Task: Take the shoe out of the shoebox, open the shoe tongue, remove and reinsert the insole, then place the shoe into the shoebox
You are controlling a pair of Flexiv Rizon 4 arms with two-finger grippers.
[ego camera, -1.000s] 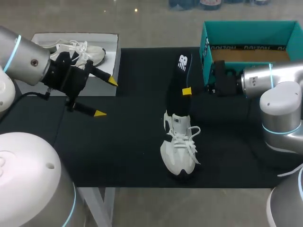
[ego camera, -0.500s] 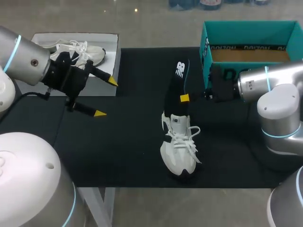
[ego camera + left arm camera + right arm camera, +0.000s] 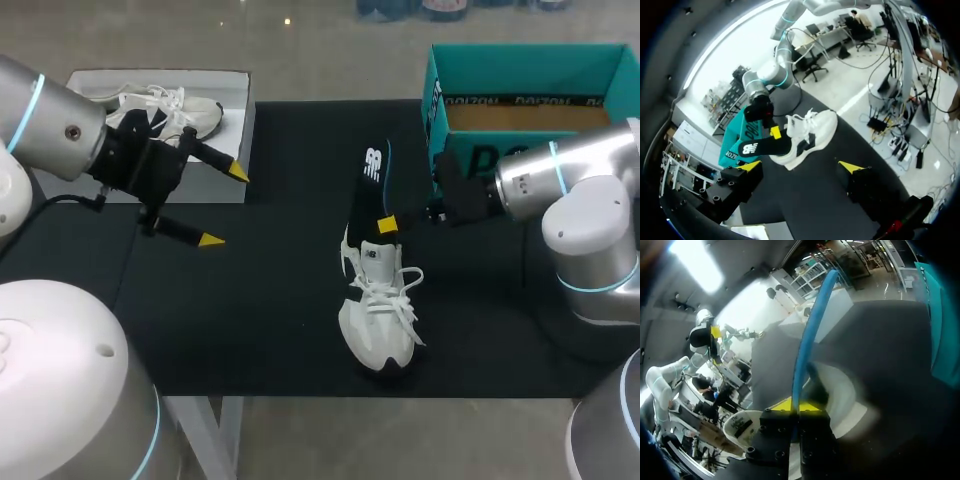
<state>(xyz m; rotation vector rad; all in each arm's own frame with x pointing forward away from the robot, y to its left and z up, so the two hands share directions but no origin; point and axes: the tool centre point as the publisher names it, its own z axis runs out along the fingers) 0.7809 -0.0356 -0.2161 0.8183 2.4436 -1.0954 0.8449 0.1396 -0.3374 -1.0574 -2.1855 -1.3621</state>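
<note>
A white shoe (image 3: 378, 315) stands on the black mat (image 3: 260, 300), toe toward the front edge. A black insole (image 3: 367, 192) with a blue edge rises steeply from the shoe's opening, and my right gripper (image 3: 388, 225) is shut on its lower part. In the right wrist view the insole (image 3: 812, 330) runs up from between the right gripper's (image 3: 799, 405) tips, with the shoe (image 3: 842, 390) just beyond. My left gripper (image 3: 222, 206) hangs open and empty over the mat's left side. From the left wrist, the shoe (image 3: 812, 136) and insole (image 3: 765, 146) lie ahead of the left gripper (image 3: 801, 167).
An open teal shoebox (image 3: 436, 105) stands at the back right, behind my right arm. At the back left sits a white tray-like lid (image 3: 240, 135) holding a second white shoe (image 3: 165, 108). The mat's front edge runs just below the shoe.
My right gripper has come down and toward the shoe, lowering the insole so its bottom end meets the shoe's opening. The left arm has not moved.
</note>
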